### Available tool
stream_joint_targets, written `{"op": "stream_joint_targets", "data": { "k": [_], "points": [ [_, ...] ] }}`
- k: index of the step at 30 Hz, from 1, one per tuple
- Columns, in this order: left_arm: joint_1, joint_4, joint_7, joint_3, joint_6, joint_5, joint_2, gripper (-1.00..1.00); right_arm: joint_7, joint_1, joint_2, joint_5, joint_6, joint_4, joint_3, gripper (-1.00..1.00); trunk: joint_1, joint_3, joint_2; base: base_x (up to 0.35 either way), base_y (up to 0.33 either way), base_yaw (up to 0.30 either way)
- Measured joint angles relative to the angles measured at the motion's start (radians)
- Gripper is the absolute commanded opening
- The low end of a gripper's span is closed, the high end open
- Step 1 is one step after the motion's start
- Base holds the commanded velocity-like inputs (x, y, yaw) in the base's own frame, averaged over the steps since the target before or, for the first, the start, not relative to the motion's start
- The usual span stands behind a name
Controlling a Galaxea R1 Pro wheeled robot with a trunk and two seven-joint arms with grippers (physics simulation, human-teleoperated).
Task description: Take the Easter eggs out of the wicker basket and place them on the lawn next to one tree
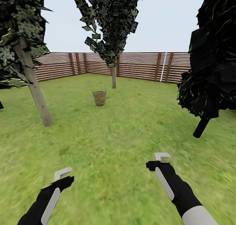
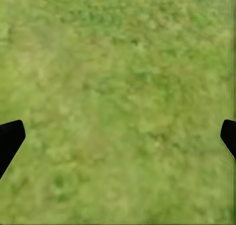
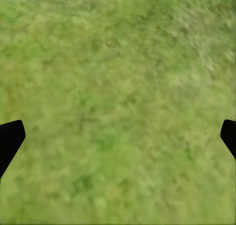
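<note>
Approach phase, nothing picked up. The wicker basket stands upright on the lawn, well ahead of both jaws, nearer in line with the left gripper than the right gripper; long axis vertical, open mouth up, narrowing toward the grass. Eggs too small to make out from here (some speckled colour inside, can't tell which). Both arms are held low and forward over bare grass, both empty. Both wrist views show the dark finger tips far apart at the frame edges with only grass between, so jaws wide on both.

Just beyond the basket stands a tree with a straight pale trunk, a likely drop spot. A leaning pale tree is off beyond the left jaws, a black tree beyond the right.

Next, by my read: drive closer until the basket is within reach, then lower one arm into the mouth from above.
</note>
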Motion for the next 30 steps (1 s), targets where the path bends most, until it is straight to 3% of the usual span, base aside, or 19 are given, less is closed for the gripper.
{"op": "stream_joint_targets", "data": {
  "k": [10,17,30],
  "points": [
    [0.000,-0.001,0.000,0.000,0.001,0.000,-0.003,1.00,0.000,0.000,0.002,0.000,-0.001,0.000,0.000,1.00,0.000,0.000,0.000,0.325,0.000,0.000],
    [0.000,-0.001,0.000,-0.001,0.001,-0.001,-0.038,1.00,-0.001,0.000,0.016,0.000,0.000,0.000,-0.001,1.00,0.000,0.000,0.000,0.325,0.000,0.000],
    [0.001,0.000,0.000,-0.002,0.002,-0.002,-0.039,1.00,-0.002,0.000,0.015,0.000,0.000,0.000,-0.004,1.00,0.000,0.000,0.000,0.325,0.000,0.000]
  ]
}}
